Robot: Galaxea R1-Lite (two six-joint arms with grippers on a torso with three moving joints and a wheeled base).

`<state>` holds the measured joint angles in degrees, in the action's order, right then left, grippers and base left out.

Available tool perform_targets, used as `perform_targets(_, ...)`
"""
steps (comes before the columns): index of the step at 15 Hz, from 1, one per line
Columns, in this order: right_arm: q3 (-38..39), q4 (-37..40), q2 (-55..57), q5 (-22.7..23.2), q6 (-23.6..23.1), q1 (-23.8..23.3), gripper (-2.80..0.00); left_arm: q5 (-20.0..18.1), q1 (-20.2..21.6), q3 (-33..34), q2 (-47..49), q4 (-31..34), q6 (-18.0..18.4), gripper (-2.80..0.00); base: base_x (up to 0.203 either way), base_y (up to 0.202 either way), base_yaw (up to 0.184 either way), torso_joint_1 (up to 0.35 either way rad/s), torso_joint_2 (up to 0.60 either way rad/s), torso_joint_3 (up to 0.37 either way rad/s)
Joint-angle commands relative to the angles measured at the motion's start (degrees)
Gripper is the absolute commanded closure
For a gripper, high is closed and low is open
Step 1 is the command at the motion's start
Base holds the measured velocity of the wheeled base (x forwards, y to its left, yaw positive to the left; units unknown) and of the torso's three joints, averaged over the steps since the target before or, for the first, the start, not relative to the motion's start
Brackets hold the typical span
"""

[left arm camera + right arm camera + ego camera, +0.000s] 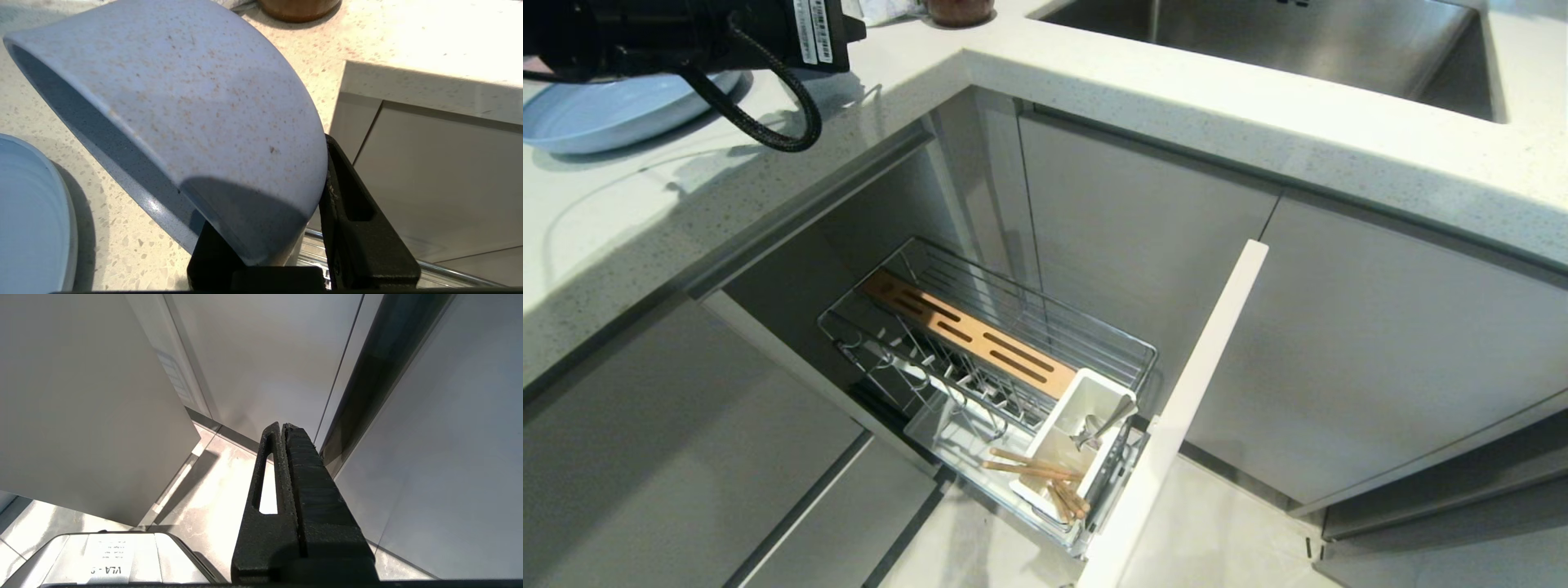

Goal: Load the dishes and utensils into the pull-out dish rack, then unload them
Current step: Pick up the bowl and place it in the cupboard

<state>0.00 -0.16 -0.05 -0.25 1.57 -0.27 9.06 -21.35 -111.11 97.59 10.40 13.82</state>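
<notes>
While the bowl (pixel 175 106) is clamped by its rim in the left gripper (pixel 282 261) above the worktop (pixel 645 212), the pull-out rack (pixel 988 359) stands open below.

The bowl is held tilted, its wall pinched between the black fingers (pixel 355 228), beside the blue plate (pixel 613 110) that lies on the worktop. In the rack's white caddy (pixel 1078 433) the spoon (pixel 1103 426) is seen, with the chopsticks (pixel 1045 478) laid across the caddy's front end. The right gripper (pixel 284 457) is parked low beside the cabinet doors (pixel 265 355), its fingers pressed together on nothing.
</notes>
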Motion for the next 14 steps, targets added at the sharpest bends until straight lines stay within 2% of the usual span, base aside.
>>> perform_targets(1,0.09,-0.02,-0.22,-0.02,0.01,0.0,0.0,0.08,-1.17,0.01,-1.85,-0.12,0.13,0.0,0.0,0.0,0.0,0.0,0.0,0.0)
perform_targets(4,0.09,-0.02,-0.22,-0.02,0.01,0.0,0.0,0.17,-2.79,1.03,-5.27,0.42,0.62,0.0,0.0,0.0,0.0,0.0,0.0,0.0)
perform_targets(7,0.09,-0.02,-0.2,-0.02,0.01,0.0,0.0,0.46,-7.69,1.51,-8.52,0.73,2.3,0.0,0.0,0.0,0.0,0.0,0.0,0.0)
perform_targets(10,0.09,-0.02,-0.22,-0.02,0.01,0.0,0.0,4.36,-9.33,3.56,-11.78,0.6,5.05,0.0,0.0,0.0,0.0,0.0,0.0,0.0)
perform_targets(11,0.09,-0.02,-0.22,-0.02,0.01,0.0,0.0,4.89,-11.44,4.1,-12.48,0.51,4.12,0.0,0.0,0.0,0.0,0.0,0.0,0.0)
perform_targets(12,0.09,-0.02,-0.22,-0.02,0.01,0.0,0.0,5.26,-13.6,4.72,-13.21,0.45,1.64,0.0,0.0,0.0,0.0,0.0,0.0,0.0)
perform_targets(13,0.09,-0.02,-0.22,-0.02,0.01,0.0,0.0,5.91,-15.95,5.09,-13.85,0.53,-2.31,0.0,0.0,0.0,0.0,0.0,0.0,0.0)
perform_targets(14,0.09,-0.02,-0.22,-0.02,0.01,0.0,0.0,8.17,-18.31,5.98,-14.27,0.5,-6.89,0.0,0.0,0.0,0.0,0.0,0.0,0.0)
